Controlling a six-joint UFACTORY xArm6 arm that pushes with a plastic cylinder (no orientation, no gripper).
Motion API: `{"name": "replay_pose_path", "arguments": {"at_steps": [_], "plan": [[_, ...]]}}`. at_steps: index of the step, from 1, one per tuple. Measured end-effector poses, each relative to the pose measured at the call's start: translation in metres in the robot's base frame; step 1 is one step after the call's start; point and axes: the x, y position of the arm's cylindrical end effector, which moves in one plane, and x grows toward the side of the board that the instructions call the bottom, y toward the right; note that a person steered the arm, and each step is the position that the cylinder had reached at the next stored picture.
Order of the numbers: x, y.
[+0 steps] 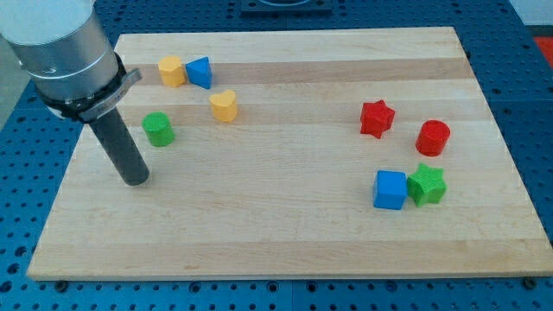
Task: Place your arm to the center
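- Eight blocks lie on the wooden surface [285,233]: two yellow, two blue, two green, two red.
- My tip [136,180] rests on the view's left side; the rod's long axis leans up toward the view's top-left. It is a bare rod with nothing to open or close.
- Just up-right of my tip: green cylinder [158,129]. Farther up: yellow block [171,71] touching blue triangular block [200,72], then yellow heart [225,106].
- Far right of my tip: red star [377,118], red cylinder [433,137], blue cube [390,189] touching green star [426,184].

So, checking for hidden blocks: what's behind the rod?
Only bare board shows around my tip. The green cylinder sits just right of the rod, uncovered. The strip directly behind the rod is hidden.
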Motion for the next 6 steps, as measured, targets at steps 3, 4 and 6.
{"name": "replay_pose_path", "arguments": {"at_steps": [3, 4, 6], "plan": [[-0.123, 0.019], [-0.115, 0.019], [-0.02, 0.143]]}}
